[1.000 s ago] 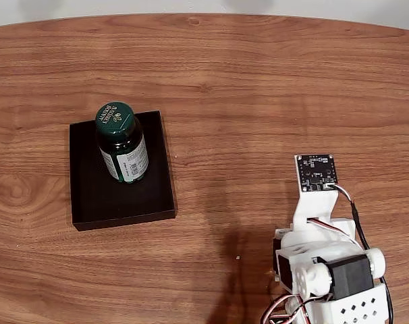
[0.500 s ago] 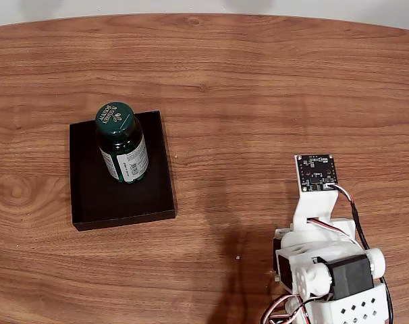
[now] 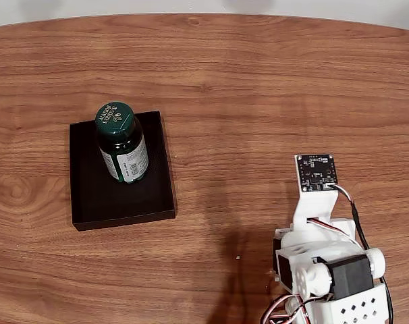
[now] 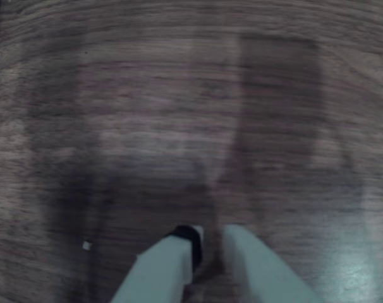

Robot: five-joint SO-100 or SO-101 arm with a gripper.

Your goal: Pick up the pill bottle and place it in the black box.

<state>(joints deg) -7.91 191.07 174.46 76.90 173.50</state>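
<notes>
Your pill bottle [image 3: 123, 142] stands upright inside the black box [image 3: 121, 196], toward its far edge in the fixed view, on the wooden counter [image 3: 258, 88]. In the wrist view your hand [image 4: 210, 243] is nearly closed, a narrow gap between its fingers, holding nothing above bare wood.

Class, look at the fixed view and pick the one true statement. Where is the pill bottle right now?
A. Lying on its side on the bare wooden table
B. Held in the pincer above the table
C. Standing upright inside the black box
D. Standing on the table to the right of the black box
C: the pill bottle stands upright, cap up, on the floor of the black box, far from the arm.
</notes>
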